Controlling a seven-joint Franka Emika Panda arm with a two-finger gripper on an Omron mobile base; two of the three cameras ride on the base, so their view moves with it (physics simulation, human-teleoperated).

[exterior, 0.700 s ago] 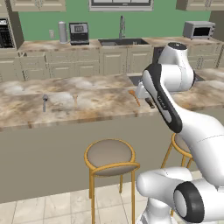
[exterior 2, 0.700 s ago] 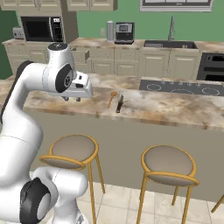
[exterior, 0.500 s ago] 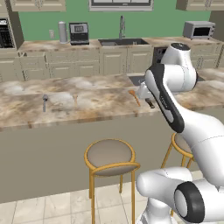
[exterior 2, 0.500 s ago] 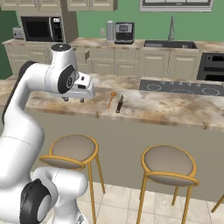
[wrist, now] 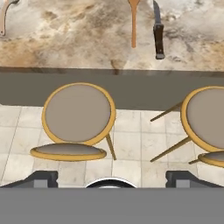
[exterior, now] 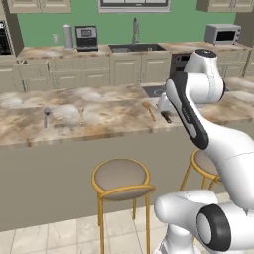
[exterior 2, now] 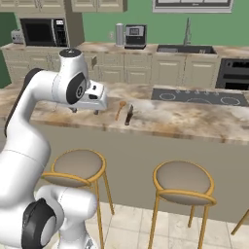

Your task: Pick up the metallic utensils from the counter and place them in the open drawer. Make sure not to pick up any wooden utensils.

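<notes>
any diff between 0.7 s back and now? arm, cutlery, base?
Barely any. The arm's upper links drift slightly toward the cooktop side across the base views; the gripper stays open and empty, above the stools. Nothing was taken hold of or let go. The knife and the wooden spoon beside it lie as before on the counter, as does the grey spoon. The base has moved slightly.

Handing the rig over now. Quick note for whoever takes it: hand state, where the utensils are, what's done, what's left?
Hand: open, holding nothing, raised at the counter's near edge above the stools.
Knife with dark handle lies on the counter beside the wooden spoon; the two are apart.
Grey spoon-like piece sits far along the counter, with another slim piece near it whose material I can't tell.
Done: no utensil picked up so far.
Left: pick up every metallic piece and put it in the drawer; leave the wooden ones.
</notes>
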